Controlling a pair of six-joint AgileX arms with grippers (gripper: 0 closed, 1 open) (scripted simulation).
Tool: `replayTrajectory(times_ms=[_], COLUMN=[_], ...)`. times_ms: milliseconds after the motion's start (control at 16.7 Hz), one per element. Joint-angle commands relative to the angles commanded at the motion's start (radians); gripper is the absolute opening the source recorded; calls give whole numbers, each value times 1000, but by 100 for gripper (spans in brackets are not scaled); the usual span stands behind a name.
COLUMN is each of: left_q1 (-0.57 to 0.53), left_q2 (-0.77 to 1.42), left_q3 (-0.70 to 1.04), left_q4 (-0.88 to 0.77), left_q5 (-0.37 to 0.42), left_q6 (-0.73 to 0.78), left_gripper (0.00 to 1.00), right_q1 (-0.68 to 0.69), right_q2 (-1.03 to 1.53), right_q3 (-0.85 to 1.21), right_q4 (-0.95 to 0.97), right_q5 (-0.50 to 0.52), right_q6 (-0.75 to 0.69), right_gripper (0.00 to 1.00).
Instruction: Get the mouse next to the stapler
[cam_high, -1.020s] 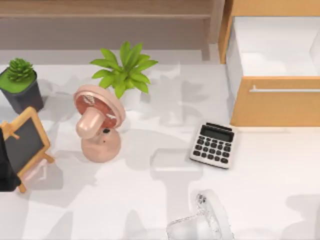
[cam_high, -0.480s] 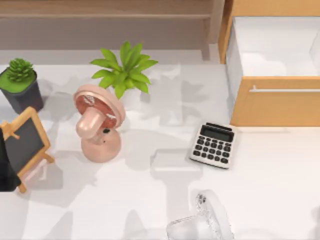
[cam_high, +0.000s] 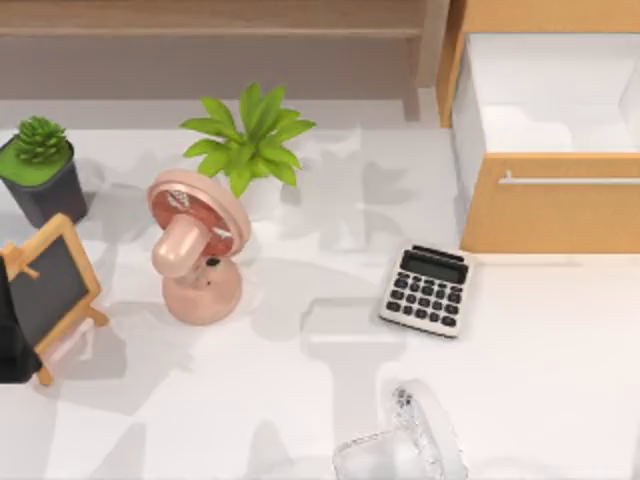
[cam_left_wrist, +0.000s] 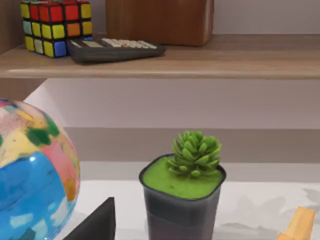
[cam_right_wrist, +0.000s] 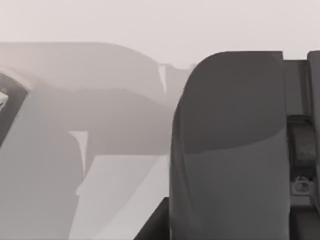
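Note:
The mouse (cam_right_wrist: 230, 150) looms very close in the right wrist view, dark grey and matte. It has two rounded humps with a narrow slot between them, and pale table surface lies behind it. A see-through, stapler-shaped object (cam_high: 400, 445) lies at the front edge of the table, a little right of centre in the top view. My left arm (cam_high: 12, 340) is parked at the table's left edge, in front of the small chalkboard easel (cam_high: 50, 285).
A grey calculator (cam_high: 427, 290) lies right of centre. An open wooden drawer (cam_high: 550, 200) is at the back right. A pink desk fan (cam_high: 195, 250), a leafy plant (cam_high: 250, 135) and a potted succulent (cam_high: 40, 165) stand on the left half. The left wrist view shows a globe (cam_left_wrist: 30, 175) and a shelf (cam_left_wrist: 200, 62).
A shadow at the table's front right has slid off the right edge of the top view. Nothing on the table has moved.

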Motion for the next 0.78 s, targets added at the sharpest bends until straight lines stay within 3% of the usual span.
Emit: replayTrajectory(times_ms=[780], left_q1=[0], left_q2=[0], left_q3=[0], left_q4=[0], left_q5=[0], left_q6=[0], left_gripper=[100], right_q1=[0], right_q2=[0], right_q3=[0], right_q4=[0], right_q5=[0], right_q6=[0], right_gripper=[98])
